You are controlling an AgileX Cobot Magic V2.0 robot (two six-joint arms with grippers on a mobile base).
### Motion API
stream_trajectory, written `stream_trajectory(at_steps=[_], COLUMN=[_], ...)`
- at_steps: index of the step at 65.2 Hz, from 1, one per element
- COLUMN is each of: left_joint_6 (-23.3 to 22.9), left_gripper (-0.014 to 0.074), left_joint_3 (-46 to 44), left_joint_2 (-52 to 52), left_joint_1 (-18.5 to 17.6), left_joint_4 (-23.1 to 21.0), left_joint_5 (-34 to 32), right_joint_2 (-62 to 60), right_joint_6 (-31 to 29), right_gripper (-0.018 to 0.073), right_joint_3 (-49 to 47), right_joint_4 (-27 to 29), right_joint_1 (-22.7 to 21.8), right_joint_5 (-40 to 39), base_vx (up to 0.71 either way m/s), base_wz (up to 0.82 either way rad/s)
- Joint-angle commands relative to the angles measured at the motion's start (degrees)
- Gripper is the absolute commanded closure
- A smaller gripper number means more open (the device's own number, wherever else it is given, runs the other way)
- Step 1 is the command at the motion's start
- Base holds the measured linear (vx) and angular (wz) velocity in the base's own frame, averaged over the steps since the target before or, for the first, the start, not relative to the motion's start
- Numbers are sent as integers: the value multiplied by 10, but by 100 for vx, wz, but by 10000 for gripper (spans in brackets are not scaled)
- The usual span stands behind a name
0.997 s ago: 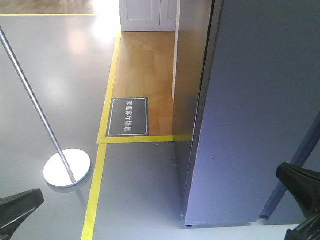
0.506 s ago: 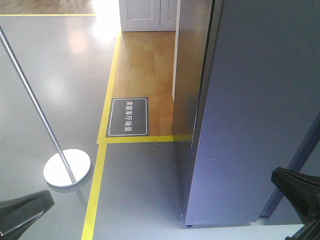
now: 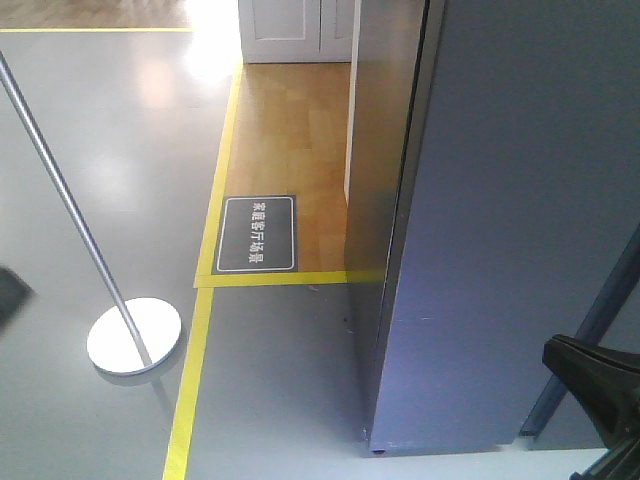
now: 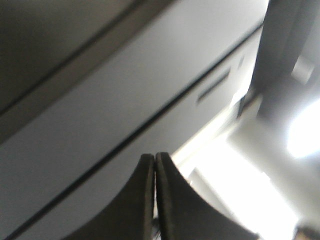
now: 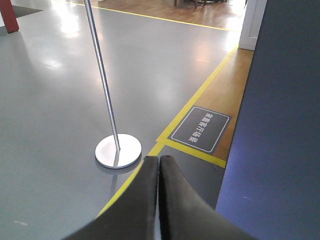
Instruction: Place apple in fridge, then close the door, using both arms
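Fridge (image 3: 375, 250): dark grey shell, stands on grey floor (image 3: 280, 370) at right of front view.
Door (image 3: 510, 220): plain grey face fwd, lies flush w/ shell, shut.
Apple: not visible in any view.
Left gripper (image 4: 154, 165): fingers pressed together, nothing btwn; blurred grey panels behind.
Right gripper (image 5: 159, 167): fingers pressed together, empty; low, beside door's face.
Pole stand (image 3: 134, 335): round white base on floor, left of yellow tape line (image 3: 195, 370).
Floor sign (image 3: 258, 234): dark, just beyond tape corner.

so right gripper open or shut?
Shut. In the right wrist view the right gripper shows both fingers pressed together, nothing between them.
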Motion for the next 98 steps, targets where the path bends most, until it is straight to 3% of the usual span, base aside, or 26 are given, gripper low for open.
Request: stream_trajectory(at_steps=[1, 9, 24, 28, 31, 40, 49, 56, 63, 69, 81, 98], left_joint_6=[-5, -5, -4, 22, 70, 321, 542, 686, 758, 785, 800, 817], left_gripper=[602, 602, 602, 602, 602, 602, 602, 602, 602, 602, 602, 602], left_joint_3=[-15, -15, -6, -1, 4, 32, 68, 99, 124, 149, 151, 151], left_joint_2=[3, 3, 3, 3, 3, 3, 3, 3, 2, 2, 2, -57], left_joint_1=[-2, -2, -2, -2, -2, -4, -14, -20, -20, -33, -44, -51], left_joint_4=[-131, -175, -171, -171, -168, -176, -245, -313, -365, -395, -388, -389], left_joint_5=[2, 10, 14, 18, 25, 29, 41, 77, 123, 164, 294, 408], right_joint_2=[2, 2, 2, 2, 2, 2, 2, 2, 2, 2, 2, 2], right_joint_6=[-5, -5, -5, -5, -5, -5, -5, -5, -5, -5, -5, -5], right_gripper=[562, 562, 562, 562, 562, 562, 562, 562, 562, 562, 562, 562], right_joint_3=[-15, -15, -15, -15, -15, -15, -15, -15, -15, -15, -15, -15], right_joint_4=[22, 22, 22, 22, 22, 22, 22, 22, 22, 22, 22, 22], right_joint_1=[-1, -1, -1, -1, -1, -1, -1, -1, -1, -1, -1, -1], right_joint_5=[-4, -5, -3, -1, -1, -1, -1, 0, -1, 0, -1, -1], base_vx=[0, 0, 0, 0, 0, 0, 0, 0, 0, 0, 0, 0], base_wz=[0, 0, 0, 0, 0, 0, 0, 0, 0, 0, 0, 0])
